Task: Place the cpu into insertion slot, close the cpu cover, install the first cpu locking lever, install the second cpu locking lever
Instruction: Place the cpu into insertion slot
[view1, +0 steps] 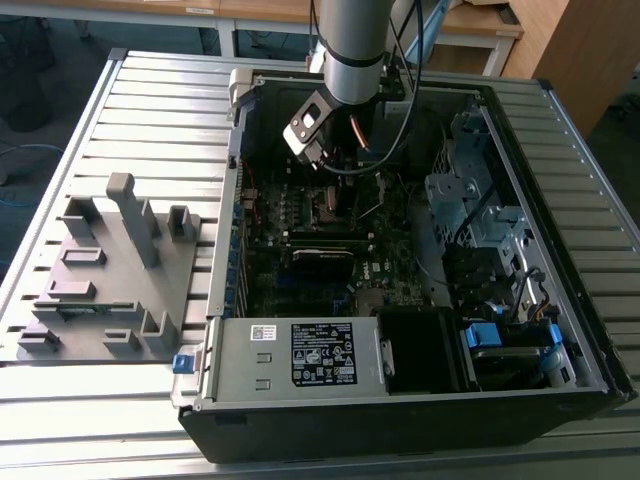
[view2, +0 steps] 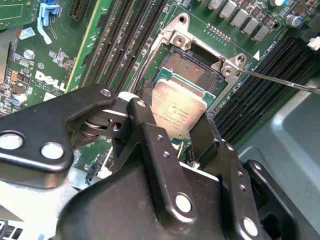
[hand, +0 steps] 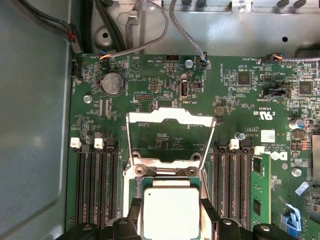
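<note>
Over the green circuit board (hand: 150, 75), the black gripper (view2: 176, 116) clamps the thin silvery square cpu (view2: 179, 105) by opposite edges just above the dark silver-rimmed insertion slot (view2: 192, 70); light, stiff, likely fragile underneath

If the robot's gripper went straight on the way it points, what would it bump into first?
Probably the insertion slot: the gripper holds the cpu right over its open centre, and the cpu cover is flipped open. The gap is hard to judge.
</note>
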